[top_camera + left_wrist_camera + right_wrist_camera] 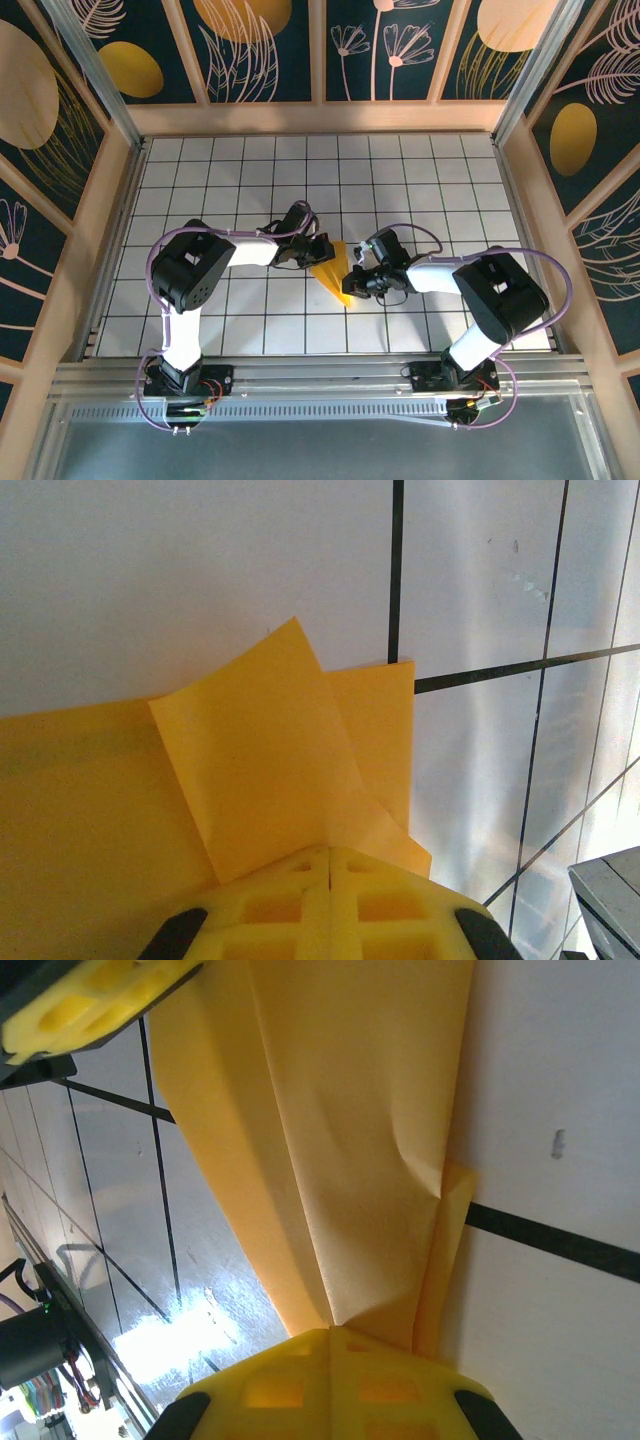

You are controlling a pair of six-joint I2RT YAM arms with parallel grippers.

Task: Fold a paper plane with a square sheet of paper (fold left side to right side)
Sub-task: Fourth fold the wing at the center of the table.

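Top external | paper plane | clamped in left jaws, right jaws

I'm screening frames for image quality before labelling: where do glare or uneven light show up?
Right wrist view: strong white glare on the glossy table lower left; the folded paper is unevenly lit. Left wrist view: faint streaky sheen on the tiles at right. Top external view: even light, no glare.
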